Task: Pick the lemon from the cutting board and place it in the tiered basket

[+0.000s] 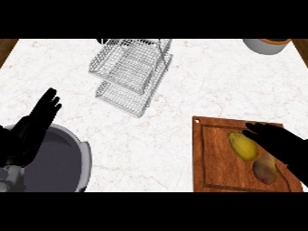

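Yellow oval lemon (244, 145) on the brown wooden cutting board (213, 153), right hand (286, 145) open-fingered beside it, holding nothing: reach step; next, closing round it before carrying to the white wire tiered basket (131, 72).

Two black hands are fitted. The left hand (31, 131), at 8 o'clock, is over a rounded grey pot (63, 160) with a lighter rim. The right hand (286, 146), at 4 o'clock, is uniformly matte black.

Yellow lemon (244, 146), brown wood cutting board (213, 153), white veined counter (203, 85), possibly silver basket (129, 72)
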Robot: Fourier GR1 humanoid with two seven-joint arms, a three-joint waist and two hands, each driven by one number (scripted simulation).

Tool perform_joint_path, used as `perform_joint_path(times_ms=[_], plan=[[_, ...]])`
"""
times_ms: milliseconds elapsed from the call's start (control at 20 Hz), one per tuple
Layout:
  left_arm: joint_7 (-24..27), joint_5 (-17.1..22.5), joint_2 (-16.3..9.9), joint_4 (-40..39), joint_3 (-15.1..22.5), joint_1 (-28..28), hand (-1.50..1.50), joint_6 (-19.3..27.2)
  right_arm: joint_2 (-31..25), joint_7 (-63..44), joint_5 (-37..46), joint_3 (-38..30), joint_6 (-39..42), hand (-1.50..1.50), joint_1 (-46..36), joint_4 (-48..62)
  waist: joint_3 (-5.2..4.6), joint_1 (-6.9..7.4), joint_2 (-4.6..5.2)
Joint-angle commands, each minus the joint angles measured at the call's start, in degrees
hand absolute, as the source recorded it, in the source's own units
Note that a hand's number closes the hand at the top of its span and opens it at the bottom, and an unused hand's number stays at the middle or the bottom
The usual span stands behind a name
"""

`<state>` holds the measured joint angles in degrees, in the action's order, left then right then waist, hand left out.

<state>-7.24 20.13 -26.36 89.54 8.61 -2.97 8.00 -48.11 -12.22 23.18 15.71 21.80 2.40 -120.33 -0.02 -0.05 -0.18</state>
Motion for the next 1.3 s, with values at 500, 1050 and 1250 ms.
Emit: perform_joint_path(times_ms=[500,1050,1250], plan=[[-4.67,-2.03,1.9,3.96,-3.81,1.19,0.0,-3.54,17.54,-2.67,19.24,7.24,-4.25,-1.5,-5.7,18.68,0.04,0.64,0.21],[-3.75,-7.52,7.66,-0.9,-5.83,-0.85,0.0,-5.22,21.73,8.66,30.39,3.11,-13.98,-1.5,-3.74,28.3,0.02,0.02,0.16],[-1.9,-7.74,8.26,-0.75,-7.09,1.48,0.0,-7.31,20.06,13.69,28.86,-2.48,-11.78,-1.5,-7.51,33.97,0.02,0.17,0.17]])
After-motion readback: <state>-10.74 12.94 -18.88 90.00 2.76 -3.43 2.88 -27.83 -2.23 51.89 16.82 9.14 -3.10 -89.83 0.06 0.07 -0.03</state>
